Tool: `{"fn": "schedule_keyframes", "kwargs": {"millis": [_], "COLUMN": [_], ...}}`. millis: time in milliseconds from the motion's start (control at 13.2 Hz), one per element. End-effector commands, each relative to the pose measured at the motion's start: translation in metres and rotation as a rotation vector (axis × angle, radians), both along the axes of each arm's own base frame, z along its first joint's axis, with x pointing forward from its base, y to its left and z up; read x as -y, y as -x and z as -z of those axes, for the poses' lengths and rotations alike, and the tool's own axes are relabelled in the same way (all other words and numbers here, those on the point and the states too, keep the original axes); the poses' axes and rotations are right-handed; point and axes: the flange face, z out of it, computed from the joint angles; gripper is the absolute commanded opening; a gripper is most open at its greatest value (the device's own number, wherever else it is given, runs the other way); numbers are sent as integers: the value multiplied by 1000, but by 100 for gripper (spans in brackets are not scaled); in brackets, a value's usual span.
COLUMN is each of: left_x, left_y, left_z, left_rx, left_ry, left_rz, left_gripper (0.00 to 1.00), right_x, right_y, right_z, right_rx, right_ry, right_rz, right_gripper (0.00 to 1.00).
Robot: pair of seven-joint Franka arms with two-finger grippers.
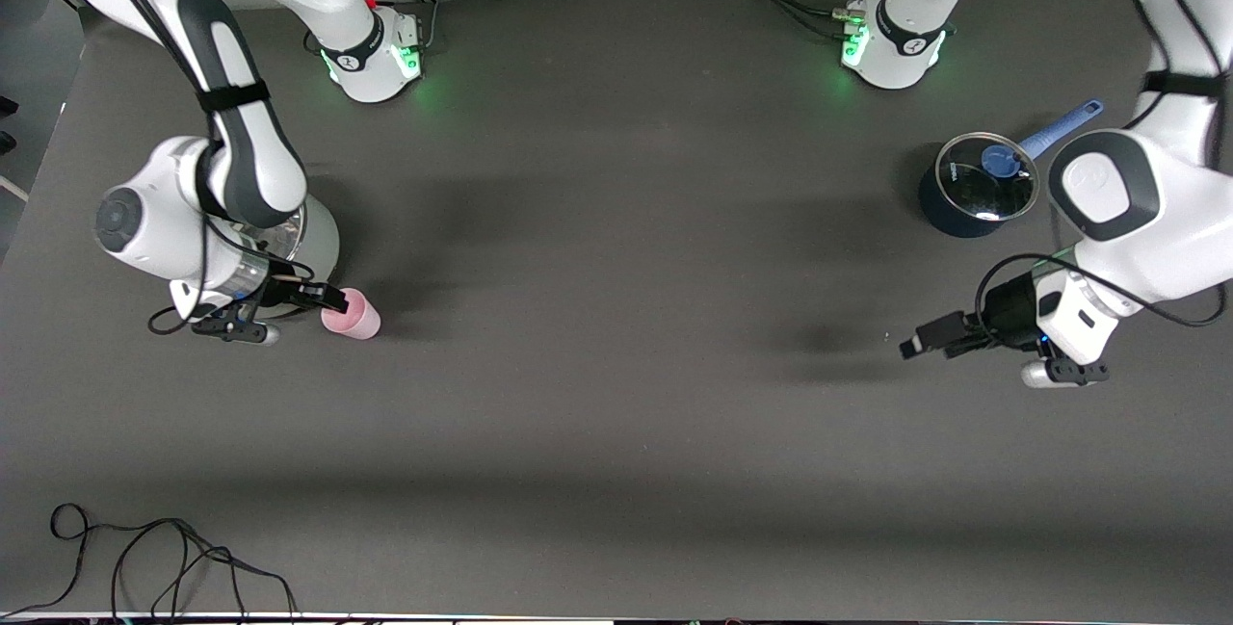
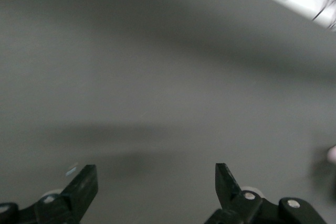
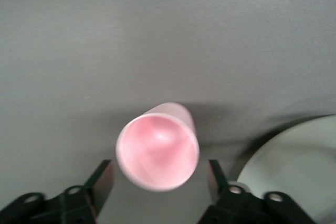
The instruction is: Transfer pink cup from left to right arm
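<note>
Pale-pink tapered plastic cup [image 1: 353,314] is seen on the dark table [image 1: 616,413] at the right arm's end, just beside a silver-sided pot [image 1: 313,238] that is largely hidden under the right arm. The right gripper [image 1: 330,299] is placed at the cup's rim; in the right wrist view its black fingers [image 3: 103,182] are spread to either side of the cup's open mouth [image 3: 157,153] with gaps visible, so the cup is released. The left gripper [image 1: 913,344] is held high over bare table at the left arm's end, its fingers [image 2: 84,184] spread wide with nothing between them. A dark blue saucepan with a glass lid [image 1: 977,186] is seen farther from the front camera.
</note>
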Motion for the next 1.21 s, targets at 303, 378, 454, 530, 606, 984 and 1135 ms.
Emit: {"fn": "schedule_keyframes", "kwargs": {"millis": [303, 378, 454, 530, 606, 984, 1135], "left_x": [-28, -29, -27, -25, -27, -20, -16], "left_y": [34, 34, 33, 34, 37, 46, 49], "left_z": [-61, -68, -75, -82, -93, -150, -163], "left_rx": [-176, -192, -194, -187, -178, -155, -147], "left_ry": [-316, -326, -328, -335, -346, -375, -384], "left_rz": [127, 101, 87, 49, 24, 12, -3], "left_gripper": [100, 100, 100, 100, 100, 100, 100], "right_x": [1, 0, 2, 3, 2, 2, -1], "right_y": [-20, -18, -14, -9, -4, -20, -21], "right_z": [-215, -244, -276, -307, -330, -320, -318], "right_rx": [-49, -64, -70, -69, -73, -108, -111], "right_ry": [45, 54, 91, 112, 114, 140, 142], "right_rz": [-48, -61, -75, -80, -83, -75, -78], "right_gripper": [100, 100, 100, 100, 100, 100, 100]}}
